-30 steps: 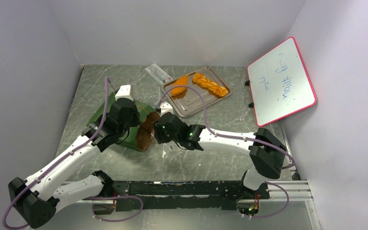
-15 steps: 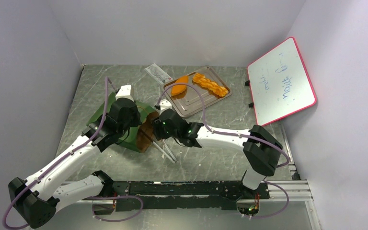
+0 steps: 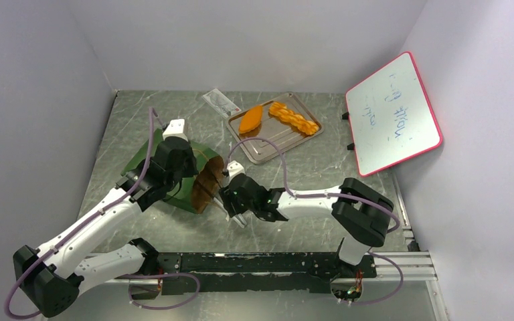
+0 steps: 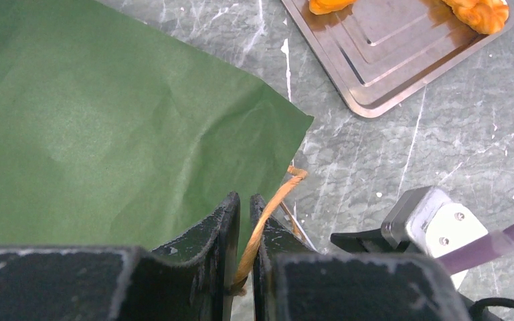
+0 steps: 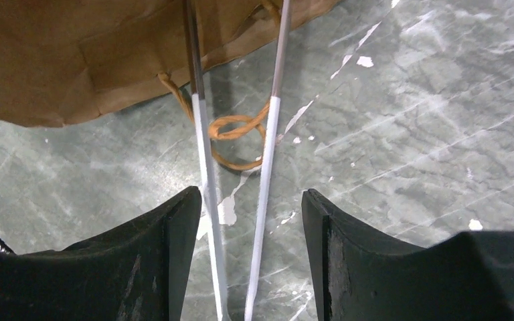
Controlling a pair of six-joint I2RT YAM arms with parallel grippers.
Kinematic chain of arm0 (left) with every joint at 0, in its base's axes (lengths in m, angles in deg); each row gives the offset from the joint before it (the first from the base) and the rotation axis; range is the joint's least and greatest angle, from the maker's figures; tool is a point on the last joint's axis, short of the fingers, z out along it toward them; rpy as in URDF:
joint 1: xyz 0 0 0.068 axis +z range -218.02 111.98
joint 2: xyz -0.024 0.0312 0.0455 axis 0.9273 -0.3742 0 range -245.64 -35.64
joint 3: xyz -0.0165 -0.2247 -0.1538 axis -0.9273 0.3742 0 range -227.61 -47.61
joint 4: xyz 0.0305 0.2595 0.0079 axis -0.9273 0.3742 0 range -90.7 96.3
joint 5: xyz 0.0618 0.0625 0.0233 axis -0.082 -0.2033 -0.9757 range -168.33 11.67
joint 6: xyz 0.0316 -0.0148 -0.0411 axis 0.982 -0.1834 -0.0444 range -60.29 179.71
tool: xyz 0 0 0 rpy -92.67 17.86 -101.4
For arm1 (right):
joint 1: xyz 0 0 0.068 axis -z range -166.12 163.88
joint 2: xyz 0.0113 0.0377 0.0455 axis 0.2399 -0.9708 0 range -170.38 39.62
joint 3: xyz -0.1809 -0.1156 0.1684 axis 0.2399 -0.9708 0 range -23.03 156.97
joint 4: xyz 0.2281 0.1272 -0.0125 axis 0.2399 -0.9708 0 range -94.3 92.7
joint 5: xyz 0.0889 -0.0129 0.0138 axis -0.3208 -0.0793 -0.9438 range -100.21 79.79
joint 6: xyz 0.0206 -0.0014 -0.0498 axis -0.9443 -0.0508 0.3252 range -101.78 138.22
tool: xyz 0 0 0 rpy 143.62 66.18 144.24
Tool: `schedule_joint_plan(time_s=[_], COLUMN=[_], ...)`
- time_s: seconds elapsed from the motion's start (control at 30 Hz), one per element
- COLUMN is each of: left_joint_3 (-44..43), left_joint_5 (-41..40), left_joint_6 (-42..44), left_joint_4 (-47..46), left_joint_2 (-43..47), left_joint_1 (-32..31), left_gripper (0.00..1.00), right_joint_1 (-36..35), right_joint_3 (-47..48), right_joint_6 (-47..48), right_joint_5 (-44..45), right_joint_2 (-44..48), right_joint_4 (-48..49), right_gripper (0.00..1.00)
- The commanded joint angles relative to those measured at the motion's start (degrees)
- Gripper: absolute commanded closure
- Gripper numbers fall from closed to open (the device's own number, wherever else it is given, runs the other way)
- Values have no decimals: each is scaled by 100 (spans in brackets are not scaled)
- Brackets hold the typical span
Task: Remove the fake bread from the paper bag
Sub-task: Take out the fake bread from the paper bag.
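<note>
Two fake bread pieces sit outside the dark green paper bag (image 4: 107, 134): an orange oval loaf (image 3: 250, 119) and a golden braided stick (image 3: 295, 118). They lie side by side on the flat rectangular metal tray (image 3: 268, 146), which is beyond the bag and to its right, apart from it.

You have the bag lying on its side on the grey marbled tabletop (image 3: 321, 164), with its brown kraft mouth (image 5: 73, 60) turned toward the right arm. Whether anything is inside the bag you cannot tell, since only creased brown paper shows.

Your left pincer (image 4: 244, 198) is over the bag's green upper side. Its fingers are together, clamped on the tan rope handle (image 4: 268, 214) at the mouth edge.

Your right pincer (image 5: 249, 194) is just in front of the bag's mouth, low over the tabletop, with its jaws apart. Between them run the two thin arms of the metal tongs with white sleeves (image 5: 202, 150), tips pointing at the bag's mouth. One tong arm lies against a finger. A gap shows between the other arm and its finger, so no squeeze is visible.

The second tan handle loop (image 5: 231, 137) lies flat on the tabletop just outside the bag's mouth, crossing the tong arms. The pink-framed whiteboard (image 3: 393, 114) leans on the wall far right of the bag. The small clear packet (image 3: 219, 101) lies beyond the bag, near the tray's corner.
</note>
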Motion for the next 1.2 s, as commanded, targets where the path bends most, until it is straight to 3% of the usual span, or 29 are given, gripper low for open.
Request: schedule_joint_plan(time_s=[0.0, 0.43, 0.67, 0.83, 1.17], left_joint_3=[39, 69, 144, 165, 110], left_joint_5=[102, 144, 166, 97, -293], left_joint_6=[-20, -44, -61, -69, -316], left_joint_4=[-151, -172, -205, -188, -8], left_joint_2=[-47, -79, -110, -89, -157], left_joint_1=[-32, -28, -32, -32, -32], left_gripper=[93, 93, 93, 93, 93], right_joint_1=[-136, -196, -185, -195, -238], right_joint_3=[-121, 104, 216, 157, 200], right_joint_6=[122, 310, 418, 268, -267], right_joint_5=[160, 466, 511, 445, 375], right_joint_2=[-28, -832, -1129, -784, 275], right_joint_4=[426, 655, 853, 668, -362], right_gripper=[42, 43, 62, 75, 76])
